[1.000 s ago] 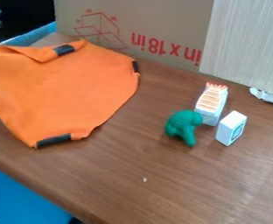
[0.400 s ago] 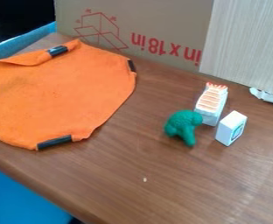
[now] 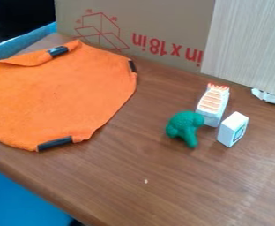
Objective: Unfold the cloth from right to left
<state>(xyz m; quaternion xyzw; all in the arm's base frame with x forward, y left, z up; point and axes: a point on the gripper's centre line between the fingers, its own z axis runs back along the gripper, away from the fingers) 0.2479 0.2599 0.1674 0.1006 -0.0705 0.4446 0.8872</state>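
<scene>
Pinching the soft, likely light cloth (image 3: 63, 97) by its upper fold (image 3: 31, 59) seems best; the tool's state cannot be told.

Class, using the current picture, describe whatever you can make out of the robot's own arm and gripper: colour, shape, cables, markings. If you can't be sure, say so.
I cannot tell the colour, shape, cables or markings of the arm or gripper here. The dark area in the upper left corner is too dim for me to say what is in it.
</scene>
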